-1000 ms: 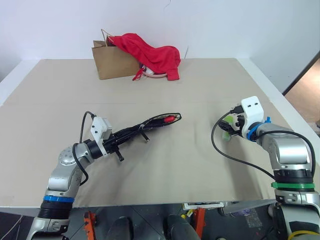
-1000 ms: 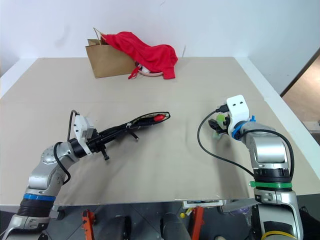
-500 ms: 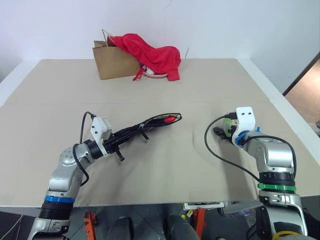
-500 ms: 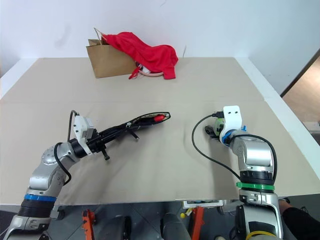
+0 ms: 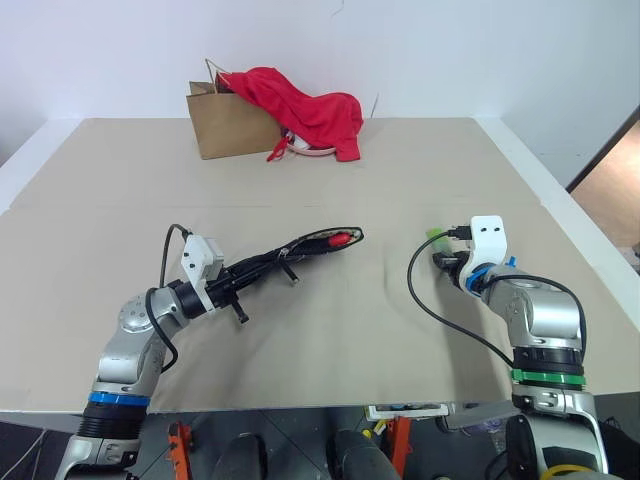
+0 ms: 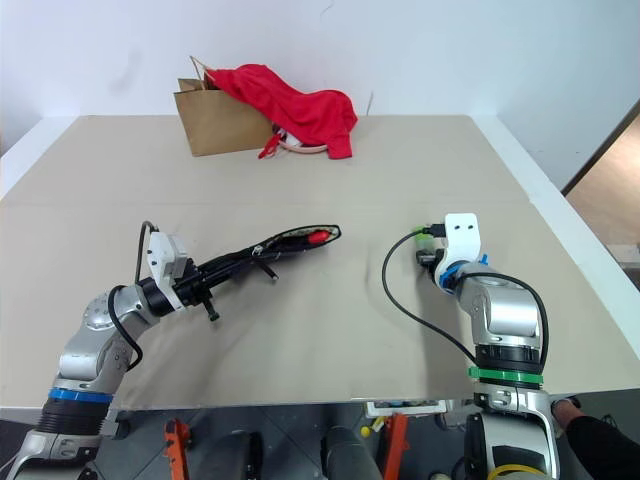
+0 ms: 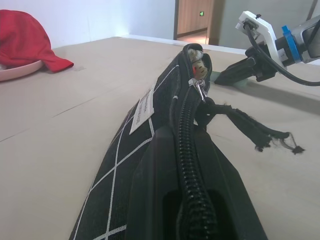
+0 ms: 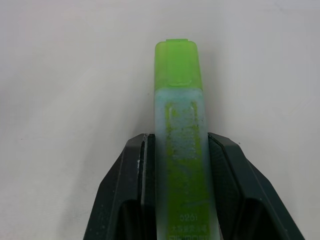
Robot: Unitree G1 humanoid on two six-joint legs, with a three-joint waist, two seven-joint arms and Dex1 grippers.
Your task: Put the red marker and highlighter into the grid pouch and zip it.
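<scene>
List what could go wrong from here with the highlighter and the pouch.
1. The right gripper has the chunky light-green highlighter between its black fingers near one end; most of it juts forward, so it may pivot or slip when lifted.
2. The left gripper holds the black grid-lined fabric pouch by one end, so it may sag. Its narrow mouth, already holding the red marker, could block the highlighter.

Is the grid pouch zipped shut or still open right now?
Open. In the head views the grid pouch gapes at its far end, the red marker showing inside the mouth; the left claw holds it.
</scene>
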